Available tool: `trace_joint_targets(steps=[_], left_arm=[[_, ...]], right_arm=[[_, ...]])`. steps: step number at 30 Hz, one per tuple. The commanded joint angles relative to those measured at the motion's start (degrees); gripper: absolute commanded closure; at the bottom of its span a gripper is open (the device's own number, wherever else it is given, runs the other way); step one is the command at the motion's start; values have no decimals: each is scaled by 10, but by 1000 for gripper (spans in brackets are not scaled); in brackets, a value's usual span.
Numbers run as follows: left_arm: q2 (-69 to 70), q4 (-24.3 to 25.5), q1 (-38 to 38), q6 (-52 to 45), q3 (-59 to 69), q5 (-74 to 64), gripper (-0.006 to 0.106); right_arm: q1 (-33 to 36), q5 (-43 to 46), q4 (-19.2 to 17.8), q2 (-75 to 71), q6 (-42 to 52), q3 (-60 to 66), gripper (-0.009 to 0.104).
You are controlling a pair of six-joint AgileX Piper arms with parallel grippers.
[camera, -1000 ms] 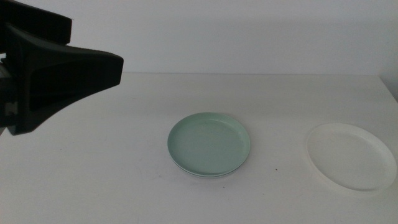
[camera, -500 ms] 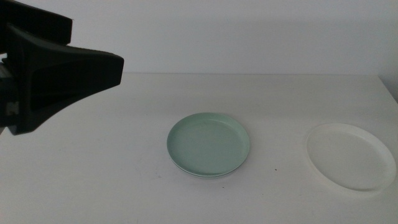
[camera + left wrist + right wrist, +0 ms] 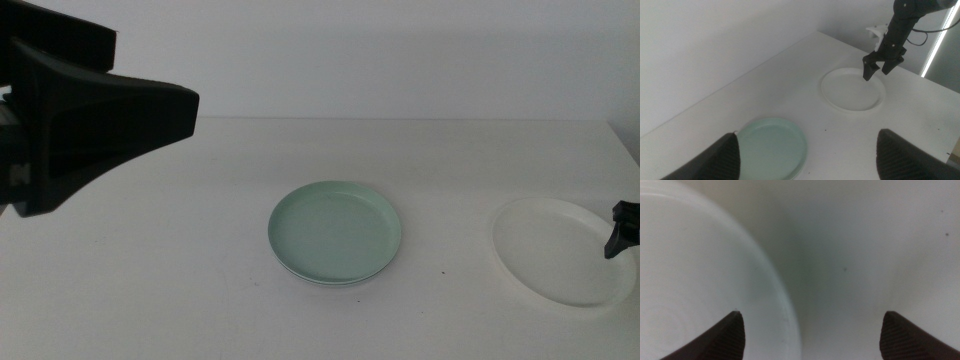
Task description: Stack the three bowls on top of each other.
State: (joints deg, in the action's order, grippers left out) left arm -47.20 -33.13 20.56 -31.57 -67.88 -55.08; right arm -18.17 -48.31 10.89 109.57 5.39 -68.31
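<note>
The mint green bowl (image 3: 335, 230) (image 3: 771, 150) lies at mid-table on a second bowl, the grey one, of which only a thin pale rim (image 3: 312, 281) shows. The white bowl (image 3: 558, 250) (image 3: 852, 90) lies alone to the right. My right gripper (image 3: 620, 232) (image 3: 876, 74) hangs open over the white bowl's right rim (image 3: 774, 280), one jaw inside the rim and one outside, holding nothing. My left gripper (image 3: 812, 162) waits open and empty, high above the table's left side; its arm (image 3: 90, 110) fills the upper left of the middle view.
The white table (image 3: 200, 260) ends just right of the white bowl. A wall (image 3: 400, 50) runs behind the table. A bright light strip (image 3: 935, 45) stands beyond the table's far end in the left wrist view.
My right gripper has come into the middle view at the right edge, by the white bowl's rim. The bowls and the left arm have not moved.
</note>
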Motion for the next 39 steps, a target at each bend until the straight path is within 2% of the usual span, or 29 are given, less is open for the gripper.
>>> trace_joint_targets(steps=[1,5,10,12,14,17,22,26,30,34,39], left_arm=[[1,-3,-1,1,3,5,7],[1,-3,-1,1,3,5,7],[1,-3,-1,1,3,5,7],[1,-3,-1,1,3,5,7],[1,-3,-1,1,3,5,7],[1,-3,-1,1,3,5,7],[1,-3,-1,1,3,5,7],[1,-3,-1,1,3,5,7],[1,-3,-1,1,3,5,7],[1,-3,-1,1,3,5,7],[1,-3,-1,1,3,5,7]], right_arm=[[0,13,0,5,6,-5,27],[0,17,20,14,6,-5,31],[4,17,63,24,50,-3,41],[4,17,63,24,51,-4,46],[4,17,60,24,50,-4,59],[4,11,58,24,50,-4,96],[7,-4,64,-22,31,-10,97],[54,-47,79,-64,2,-55,97],[148,-87,72,-62,-42,-118,97],[248,-85,72,-41,-83,-159,97],[336,-59,78,-4,-120,-182,97]])
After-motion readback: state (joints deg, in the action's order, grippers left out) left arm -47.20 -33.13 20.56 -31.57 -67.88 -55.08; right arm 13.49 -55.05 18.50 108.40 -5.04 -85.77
